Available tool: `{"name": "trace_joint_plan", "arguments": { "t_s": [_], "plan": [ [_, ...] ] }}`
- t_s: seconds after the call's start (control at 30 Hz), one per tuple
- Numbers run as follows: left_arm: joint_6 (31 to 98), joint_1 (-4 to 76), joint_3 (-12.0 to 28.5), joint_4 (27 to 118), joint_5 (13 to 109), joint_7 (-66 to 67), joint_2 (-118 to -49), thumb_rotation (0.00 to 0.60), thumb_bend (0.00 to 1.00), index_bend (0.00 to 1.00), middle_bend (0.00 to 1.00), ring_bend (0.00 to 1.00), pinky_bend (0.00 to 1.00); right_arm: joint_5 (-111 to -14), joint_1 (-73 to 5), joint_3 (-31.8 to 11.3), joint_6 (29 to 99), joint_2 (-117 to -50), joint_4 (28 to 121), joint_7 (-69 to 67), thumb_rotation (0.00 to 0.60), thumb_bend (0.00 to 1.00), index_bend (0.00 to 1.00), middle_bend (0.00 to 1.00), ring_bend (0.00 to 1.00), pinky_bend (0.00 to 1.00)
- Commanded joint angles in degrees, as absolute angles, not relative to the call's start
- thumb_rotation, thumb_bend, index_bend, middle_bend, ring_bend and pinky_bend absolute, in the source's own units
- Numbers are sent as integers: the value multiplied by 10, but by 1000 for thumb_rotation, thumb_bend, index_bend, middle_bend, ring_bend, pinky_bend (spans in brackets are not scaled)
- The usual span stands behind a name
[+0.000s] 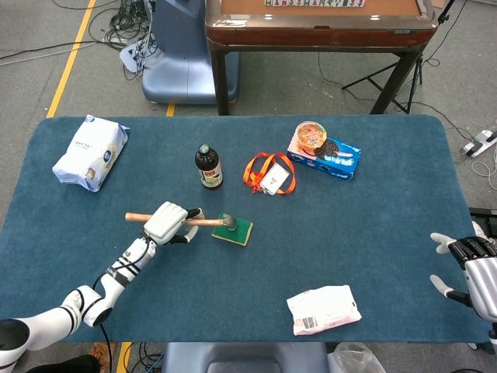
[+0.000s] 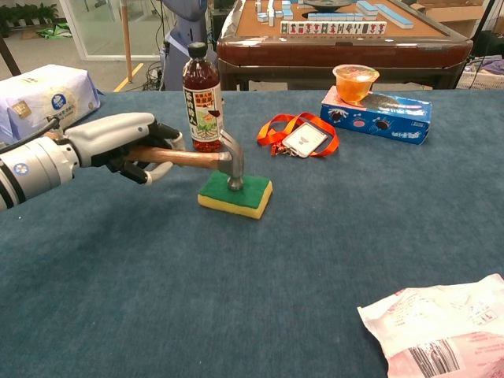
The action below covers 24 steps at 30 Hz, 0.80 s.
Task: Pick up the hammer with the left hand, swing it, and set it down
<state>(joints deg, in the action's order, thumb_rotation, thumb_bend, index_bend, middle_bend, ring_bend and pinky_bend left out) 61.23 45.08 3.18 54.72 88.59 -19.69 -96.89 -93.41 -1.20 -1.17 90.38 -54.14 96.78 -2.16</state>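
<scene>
Chest view, near to far: crumpled white packet (image 2: pixel 441 335) at the near right edge of the blue table (image 2: pixel 260 291). Beyond it, left hand (image 2: pixel 126 146) clenched around the wooden handle of the hammer (image 2: pixel 201 157), handle roughly level, steel head (image 2: pixel 232 167) pressed onto the green top of the sponge (image 2: pixel 236 193). Likely head-heavy and rigid, with a smooth handle prone to twisting in a loose grasp; best held mid-handle as here, or closer to the head for more control when setting down. Forearm stretched low from the left edge, back of the hand turned up. Swing apparently at its lowest point, set-down not yet done.

Behind the sponge, 1 dark bottle (image 2: pixel 202 90), an orange lanyard with badge (image 2: pixel 303 135), a blue snack box (image 2: pixel 376 114).

Head view: right hand (image 1: pixel 474 268) at the far right table edge, fingers spread, holding nothing.
</scene>
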Motion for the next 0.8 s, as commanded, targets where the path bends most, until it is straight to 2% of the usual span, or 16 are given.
{"name": "trace_joint_plan", "arguments": {
  "t_s": [0.03, 0.27, 0.47, 0.57, 0.8],
  "plan": [
    [616, 449, 33, 554, 887, -205, -963, 600, 576, 722, 783, 770, 998, -935, -11, -12, 905, -541, 968, -22, 600, 188, 281, 418, 321, 278],
    [632, 440, 51, 648, 876, -269, -892, 600, 576, 722, 783, 766, 998, -934, -10, -12, 907, -541, 968, -23, 600, 188, 281, 418, 321, 278],
    [636, 426, 64, 753, 866, -429, -807, 600, 575, 722, 783, 761, 998, -933, -13, -13, 900, -544, 968, -22, 600, 188, 281, 418, 321, 278],
    [639, 422, 68, 758, 862, -450, -802, 600, 575, 723, 784, 765, 998, -934, -16, -13, 895, -545, 969, -20, 600, 188, 281, 418, 321, 278],
    [639, 427, 63, 689, 866, -356, -857, 600, 576, 724, 784, 770, 998, -933, -16, -13, 895, -542, 975, -14, 600, 187, 281, 418, 321, 278]
  ]
}}
